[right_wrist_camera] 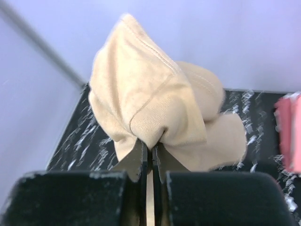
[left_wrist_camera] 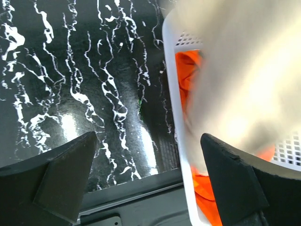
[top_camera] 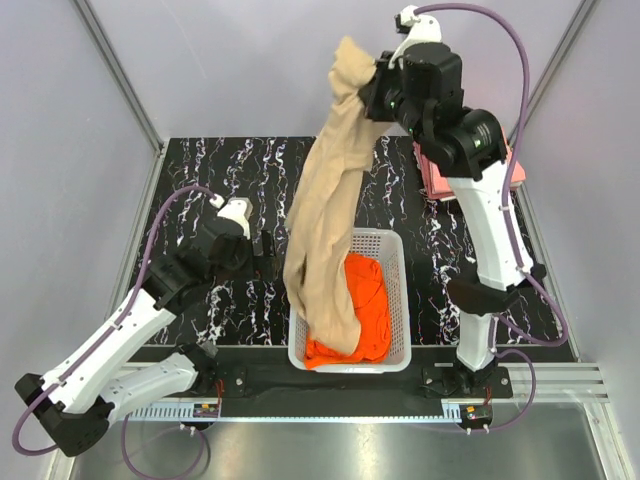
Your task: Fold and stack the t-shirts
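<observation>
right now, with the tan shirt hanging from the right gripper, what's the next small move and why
Likely lower the right gripper and let the shirt down onto the table behind the basket: it is shut on the tan shirt, whose lower end lies in the white basket on the orange shirt. Once it is down, the open left gripper beside the basket could catch it.

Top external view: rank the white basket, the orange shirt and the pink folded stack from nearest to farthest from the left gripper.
From the left gripper:
1. White basket, just to its right.
2. Orange shirt, inside the basket, toward its right side.
3. Pink folded stack, far right, toward the back.
</observation>
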Robot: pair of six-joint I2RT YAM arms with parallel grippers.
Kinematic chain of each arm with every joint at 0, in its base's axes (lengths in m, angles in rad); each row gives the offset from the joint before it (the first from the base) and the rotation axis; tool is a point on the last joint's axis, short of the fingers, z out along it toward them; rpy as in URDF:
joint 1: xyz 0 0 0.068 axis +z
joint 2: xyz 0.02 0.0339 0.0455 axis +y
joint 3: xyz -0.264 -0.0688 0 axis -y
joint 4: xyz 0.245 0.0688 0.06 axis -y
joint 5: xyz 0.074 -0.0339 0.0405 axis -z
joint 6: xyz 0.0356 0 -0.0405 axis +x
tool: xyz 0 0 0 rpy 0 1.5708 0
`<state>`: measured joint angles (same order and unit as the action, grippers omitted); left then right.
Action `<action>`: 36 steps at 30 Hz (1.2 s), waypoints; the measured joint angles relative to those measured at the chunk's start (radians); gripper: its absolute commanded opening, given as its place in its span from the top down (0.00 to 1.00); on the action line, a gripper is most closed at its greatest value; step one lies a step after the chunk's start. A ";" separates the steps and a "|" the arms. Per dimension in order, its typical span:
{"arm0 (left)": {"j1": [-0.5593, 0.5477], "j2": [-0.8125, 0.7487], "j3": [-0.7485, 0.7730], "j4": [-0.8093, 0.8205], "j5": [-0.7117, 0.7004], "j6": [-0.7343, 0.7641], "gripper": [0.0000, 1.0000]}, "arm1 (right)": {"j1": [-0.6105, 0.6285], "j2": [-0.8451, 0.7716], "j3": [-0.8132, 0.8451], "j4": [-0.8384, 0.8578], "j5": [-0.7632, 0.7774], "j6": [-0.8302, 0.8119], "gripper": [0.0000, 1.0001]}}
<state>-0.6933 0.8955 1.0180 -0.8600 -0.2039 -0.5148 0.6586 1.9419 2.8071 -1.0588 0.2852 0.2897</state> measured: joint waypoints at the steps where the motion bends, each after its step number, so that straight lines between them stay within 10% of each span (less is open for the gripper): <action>1: 0.000 -0.003 -0.001 0.002 0.005 -0.005 0.01 | -0.020 -0.010 -0.041 0.041 0.011 -0.013 0.98; 3: 0.000 -0.010 -0.018 0.019 0.023 -0.018 0.01 | -0.077 -0.002 -0.122 0.128 0.016 -0.025 0.74; 4: 0.000 -0.011 -0.029 0.027 0.035 -0.027 0.01 | -0.105 0.039 -0.118 0.143 0.007 -0.016 0.18; 6: 0.000 -0.009 -0.051 0.037 0.060 -0.042 0.01 | -0.150 0.152 -0.048 0.150 -0.038 -0.001 0.03; 13: 0.000 -0.016 -0.121 0.055 0.096 -0.070 0.01 | -0.274 0.400 -0.207 -0.023 -0.199 0.047 0.00; 24: 0.000 -0.016 -0.151 0.087 0.104 -0.082 0.01 | -0.205 -0.042 -0.942 0.042 -0.388 0.080 0.00; 36: 0.000 -0.026 -0.175 0.113 0.111 -0.090 0.01 | -0.166 -0.029 -1.091 0.122 -0.447 0.089 0.16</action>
<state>-0.6933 0.8692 0.8429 -0.7471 -0.0933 -0.6044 0.4923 1.9129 1.7157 -0.9367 -0.1616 0.3782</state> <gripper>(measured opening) 0.985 0.857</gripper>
